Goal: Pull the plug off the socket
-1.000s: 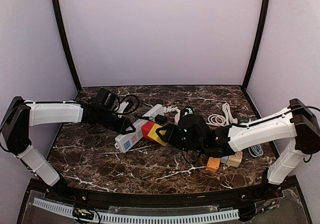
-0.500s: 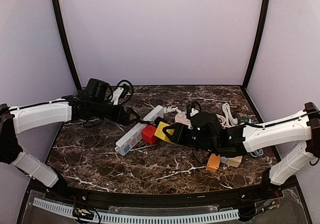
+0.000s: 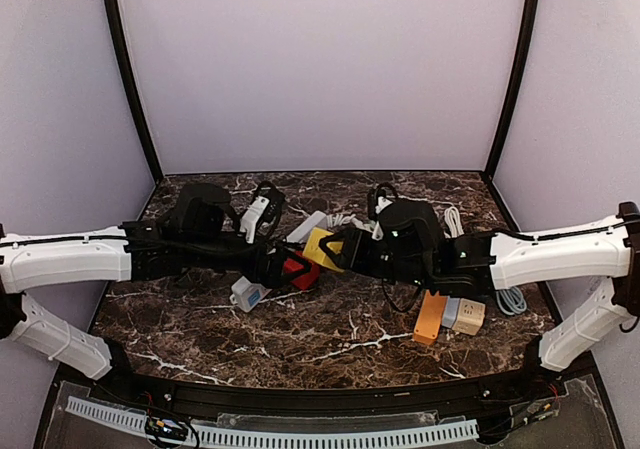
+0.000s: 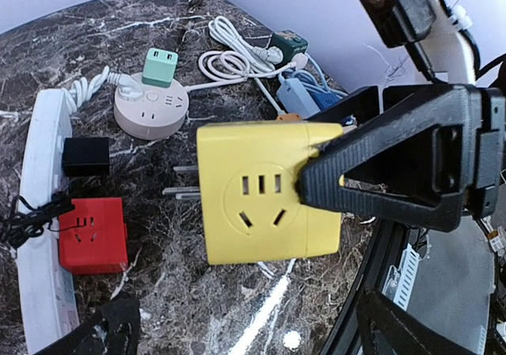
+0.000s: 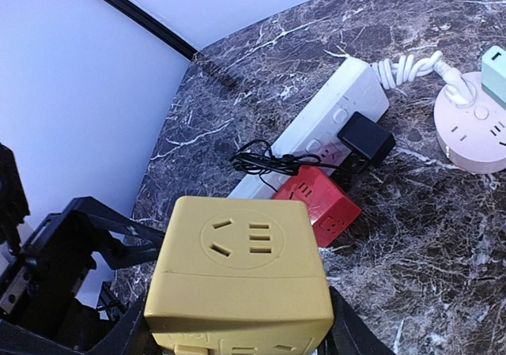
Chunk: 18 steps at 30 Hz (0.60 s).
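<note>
Stretching level leftward, right fingers pinch the yellow plug.

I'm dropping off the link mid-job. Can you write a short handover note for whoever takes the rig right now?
Right tool: shut on the yellow cube plug, held above the table with its prongs bare and clear of any socket.
Left tool: open, holding nothing, near the white power strip.
The strip lies on the table with a red cube and a black adapter plugged in.
Done: the yellow plug is out of the red cube.
Left: probably just set the yellow plug down and release it.
</note>
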{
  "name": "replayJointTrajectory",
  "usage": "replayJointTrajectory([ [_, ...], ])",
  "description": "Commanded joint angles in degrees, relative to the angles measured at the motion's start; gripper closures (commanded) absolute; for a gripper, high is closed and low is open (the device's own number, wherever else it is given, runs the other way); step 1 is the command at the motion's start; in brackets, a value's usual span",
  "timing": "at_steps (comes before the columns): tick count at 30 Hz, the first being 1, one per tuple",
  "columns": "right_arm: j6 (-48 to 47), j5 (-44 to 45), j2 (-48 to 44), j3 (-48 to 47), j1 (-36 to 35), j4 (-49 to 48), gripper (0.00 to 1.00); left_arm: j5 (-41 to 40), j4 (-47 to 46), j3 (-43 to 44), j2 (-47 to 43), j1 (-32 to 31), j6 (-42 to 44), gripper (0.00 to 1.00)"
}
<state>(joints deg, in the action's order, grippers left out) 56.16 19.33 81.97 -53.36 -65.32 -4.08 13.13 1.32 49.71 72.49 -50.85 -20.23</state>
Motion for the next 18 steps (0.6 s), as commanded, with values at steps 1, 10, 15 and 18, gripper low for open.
replayJointTrajectory([
  [1, 0.5, -1.2, 0.8, -2.6, 0.1, -0.2, 1.0, -3.0, -1.2, 0.3, 2.6, -1.8, -4.2, 0.05],
  [10, 0.6, -2.6, 1.8, -3.3, -0.1, -0.3, 1.0, -4.6, -3.2, 4.3, 7.3, -3.5, -4.5, 0.02],
  [15, 0.9, -2.7, 1.6, -3.2, -0.3, -0.5, 1.0, -3.7, -3.3, 5.7, 9.9, -3.5, -5.0, 0.03],
  [18, 0.8, -2.7, 1.4, -3.0, -0.4, -0.6, 1.0, -2.9, -4.2, 5.9, 10.6, -3.6, -5.6, 0.16],
])
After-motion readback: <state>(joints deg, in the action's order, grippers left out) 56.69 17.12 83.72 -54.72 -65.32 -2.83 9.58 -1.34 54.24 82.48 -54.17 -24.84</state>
